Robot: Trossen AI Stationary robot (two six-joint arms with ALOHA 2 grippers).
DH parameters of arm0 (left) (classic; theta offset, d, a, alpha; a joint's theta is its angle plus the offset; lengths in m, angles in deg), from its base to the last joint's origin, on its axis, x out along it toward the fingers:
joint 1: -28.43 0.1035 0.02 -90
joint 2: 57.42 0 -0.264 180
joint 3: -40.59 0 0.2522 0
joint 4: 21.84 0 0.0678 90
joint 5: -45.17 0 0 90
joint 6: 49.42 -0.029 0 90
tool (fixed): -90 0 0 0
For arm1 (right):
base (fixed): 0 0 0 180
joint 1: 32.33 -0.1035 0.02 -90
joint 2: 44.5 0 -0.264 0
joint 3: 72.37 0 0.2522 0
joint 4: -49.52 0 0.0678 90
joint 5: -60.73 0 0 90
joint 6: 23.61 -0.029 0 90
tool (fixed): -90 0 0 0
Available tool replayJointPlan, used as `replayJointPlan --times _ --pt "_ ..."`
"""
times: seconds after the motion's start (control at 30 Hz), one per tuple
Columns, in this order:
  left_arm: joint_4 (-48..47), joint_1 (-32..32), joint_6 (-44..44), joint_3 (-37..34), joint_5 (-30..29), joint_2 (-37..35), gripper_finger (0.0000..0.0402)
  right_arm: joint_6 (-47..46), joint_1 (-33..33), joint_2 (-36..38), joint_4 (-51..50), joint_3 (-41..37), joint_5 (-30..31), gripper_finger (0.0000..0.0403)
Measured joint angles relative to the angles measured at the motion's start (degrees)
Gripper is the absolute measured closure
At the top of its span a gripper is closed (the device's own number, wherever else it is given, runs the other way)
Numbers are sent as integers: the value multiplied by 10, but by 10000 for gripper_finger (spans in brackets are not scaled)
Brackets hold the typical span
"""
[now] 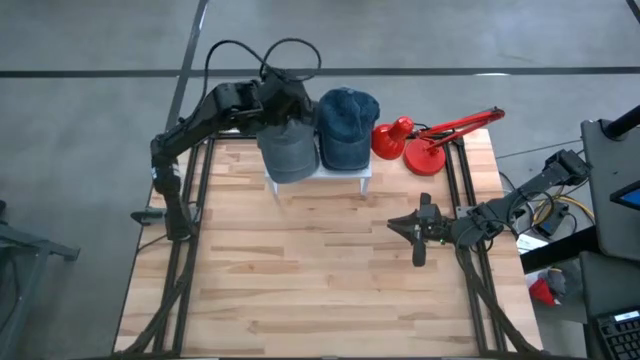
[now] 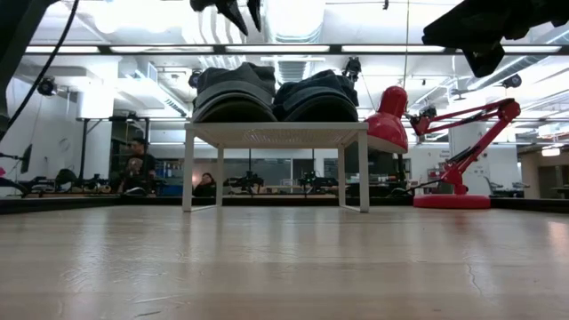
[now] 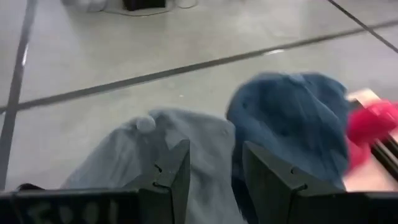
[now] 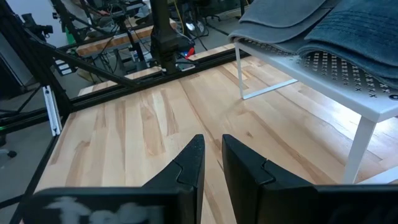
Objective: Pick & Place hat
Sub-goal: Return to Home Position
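Gray caps (image 1: 290,150) lie stacked on the white shelf (image 1: 345,176), apparently delivered. The left gripper (image 3: 214,152) hovers above them, fingers spread and empty. The right gripper (image 4: 211,146) waits aside, slightly parted.

Parted fingers (image 3: 178,169) over gray cap (image 3: 124,155), blue cap (image 3: 292,118) just beside, red lamp (image 3: 370,121) beyond
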Motion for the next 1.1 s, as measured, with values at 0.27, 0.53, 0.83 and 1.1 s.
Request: replayJointPlan --times 0.27,0.53,0.83,1.1 --pt "-22 -77 -66 -6 0 -59 262 17 0 0 0 0 0 351" --pt "-22 -166 -128 -55 1 -133 262 17 0 0 0 0 0 351" --pt "28 -250 -123 -231 -3 -249 262 17 0 0 0 0 0 351" --pt "183 -300 -123 -483 -5 -382 262 15 0 0 -1 0 0 351"
